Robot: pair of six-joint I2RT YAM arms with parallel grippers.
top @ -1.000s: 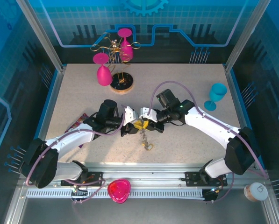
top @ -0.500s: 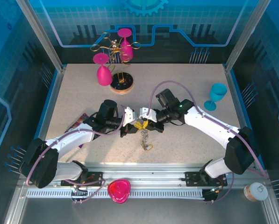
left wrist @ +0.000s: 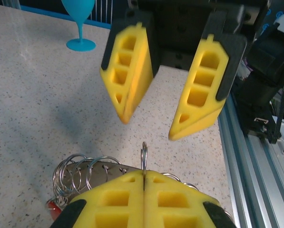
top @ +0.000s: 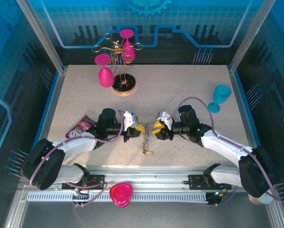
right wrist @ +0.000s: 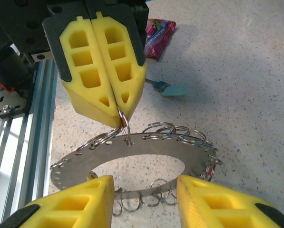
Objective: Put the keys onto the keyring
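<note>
The left tool (right wrist: 118,118) is clenched, its yellow pads pinching one small silver ring on the rim of the keyring (right wrist: 146,145). The flat grey keyring sits between the two tools, just above the worktop (right wrist: 237,71). The right tool (right wrist: 145,185) is released, with its jaws apart at the keyring's near rim. A teal-headed key (right wrist: 172,90) lies on the worktop beyond.

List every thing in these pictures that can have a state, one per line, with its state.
left gripper, jaws shut on the keyring
keyring, gripped by one small rim ring
right gripper, jaws open, empty
teal key, flat on the table, unthreaded
teal goblet, upright
pink goblets, hanging upside down
</note>
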